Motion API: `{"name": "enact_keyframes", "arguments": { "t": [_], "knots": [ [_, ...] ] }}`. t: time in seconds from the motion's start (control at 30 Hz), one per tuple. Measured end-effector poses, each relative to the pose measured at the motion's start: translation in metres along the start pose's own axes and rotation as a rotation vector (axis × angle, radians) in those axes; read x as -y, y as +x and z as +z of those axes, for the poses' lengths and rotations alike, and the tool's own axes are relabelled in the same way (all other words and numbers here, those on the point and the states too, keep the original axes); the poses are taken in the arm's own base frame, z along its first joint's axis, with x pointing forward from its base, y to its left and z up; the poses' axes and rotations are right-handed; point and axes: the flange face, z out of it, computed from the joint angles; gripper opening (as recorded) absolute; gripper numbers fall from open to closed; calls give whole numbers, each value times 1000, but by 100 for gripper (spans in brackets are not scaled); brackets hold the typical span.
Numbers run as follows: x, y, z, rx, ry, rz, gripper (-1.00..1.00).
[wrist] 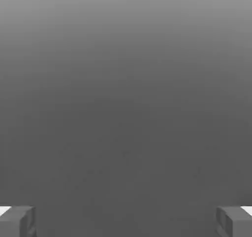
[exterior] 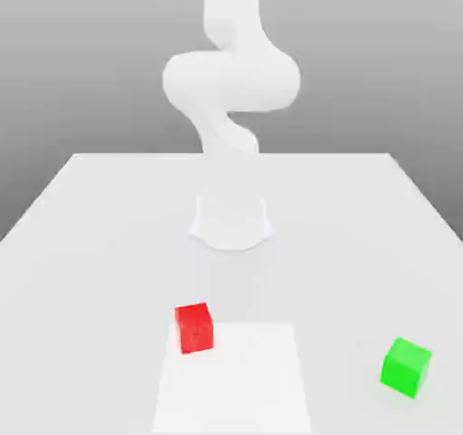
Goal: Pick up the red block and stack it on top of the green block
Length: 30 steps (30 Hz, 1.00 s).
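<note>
Fingertips (wrist: 17,221) of the gripper (wrist: 126,222) are seen spread wide apart in the hand view, with nothing held between them. On the white table (exterior: 108,207), the red block (exterior: 194,327) is set near the front, well apart from the green block (exterior: 405,366) toward the exterior view's right. The white arm (exterior: 231,89) is raised behind both.

A white robot arm (exterior: 231,80) rises from a round base (exterior: 231,221) on a white table (exterior: 81,216); a red block (exterior: 194,326) sits near the front, towards the exterior view's left; a green block (exterior: 405,366) lies well apart, at the exterior view's right.
</note>
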Motion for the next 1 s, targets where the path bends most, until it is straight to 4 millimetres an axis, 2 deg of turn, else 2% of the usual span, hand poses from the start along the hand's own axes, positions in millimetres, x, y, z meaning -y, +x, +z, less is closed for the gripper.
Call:
{"name": "enact_keyframes", "arguments": {
  "t": [0.1, 0.23, 0.37, 0.47, 0.57, 0.6, 0.8, 0.83, 1.0],
  "knots": [
    [-25, -13, 76, 75, -85, -45, 0],
    [-71, -42, 162, 184, -185, -102, 0],
    [-129, -85, 234, 308, -277, -157, 0],
    [-181, -128, 276, 416, -342, -197, 0],
    [-238, -180, 310, 538, -401, -238, 0],
    [-252, -193, 320, 563, -412, -245, 0],
    [-286, -227, 361, 586, -424, -253, 0],
    [-288, -230, 365, 586, -424, -253, -100],
    [-288, -230, 365, 587, -425, -253, -100]
  ]
}}
